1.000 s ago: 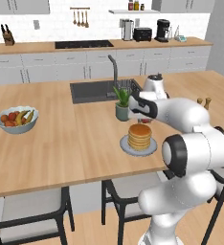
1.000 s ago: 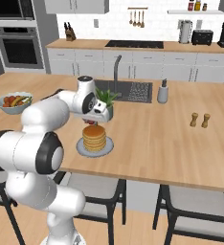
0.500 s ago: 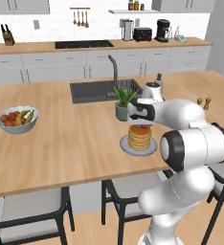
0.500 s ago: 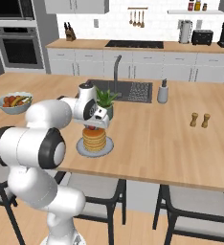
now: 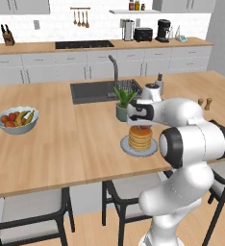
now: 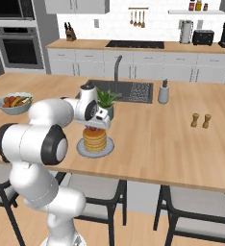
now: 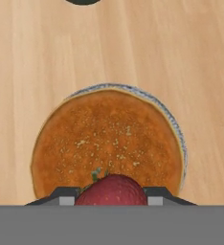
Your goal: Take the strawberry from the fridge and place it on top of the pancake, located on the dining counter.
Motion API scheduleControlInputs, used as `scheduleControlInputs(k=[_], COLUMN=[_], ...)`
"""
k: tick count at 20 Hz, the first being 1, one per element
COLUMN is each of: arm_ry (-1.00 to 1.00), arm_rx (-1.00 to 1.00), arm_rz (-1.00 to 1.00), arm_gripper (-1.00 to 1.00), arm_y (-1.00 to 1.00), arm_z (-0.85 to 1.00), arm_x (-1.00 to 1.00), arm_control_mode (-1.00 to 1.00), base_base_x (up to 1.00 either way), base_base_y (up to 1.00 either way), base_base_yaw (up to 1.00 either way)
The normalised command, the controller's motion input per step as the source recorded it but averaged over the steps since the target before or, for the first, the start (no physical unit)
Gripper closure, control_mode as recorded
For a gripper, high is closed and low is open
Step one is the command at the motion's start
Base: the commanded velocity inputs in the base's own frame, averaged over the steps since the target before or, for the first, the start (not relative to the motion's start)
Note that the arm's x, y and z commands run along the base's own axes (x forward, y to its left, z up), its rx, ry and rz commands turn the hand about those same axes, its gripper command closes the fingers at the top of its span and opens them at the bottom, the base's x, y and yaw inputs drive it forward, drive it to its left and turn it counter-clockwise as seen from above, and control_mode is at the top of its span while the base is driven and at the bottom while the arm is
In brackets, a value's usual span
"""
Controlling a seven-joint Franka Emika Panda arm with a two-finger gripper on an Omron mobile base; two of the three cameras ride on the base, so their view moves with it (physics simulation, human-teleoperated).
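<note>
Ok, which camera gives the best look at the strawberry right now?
The hand view: the strawberry sits large between the gripper fingertips, over the pancake. The left and right base views show it just as a red speck under the hand.

From where I stand, the gripper [image 7: 112, 194] hides the lower half of the strawberry [image 7: 112, 190], and its fingertips [image 7: 66, 197] show on both sides of it near the hand view's bottom. The pancake [image 7: 109, 139] covers nearly all its plate [image 7: 173, 125]. A dark round thing [image 7: 83, 1] is clipped by the top edge.
</note>
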Motion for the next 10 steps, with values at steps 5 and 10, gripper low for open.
scheduleControlInputs(k=[5,10], arm_ry=[0.0,0.0], arm_rx=[0.0,0.0], arm_rz=[0.0,0.0], arm_gripper=[1.0,1.0], arm_y=[0.01,0.0], arm_z=[-0.21,-0.08], arm_x=[0.0,0.0], arm_control_mode=[-1.0,-1.0], base_base_x=[0.0,0.0], base_base_y=[0.0,0.0], base_base_yaw=[0.0,0.0])
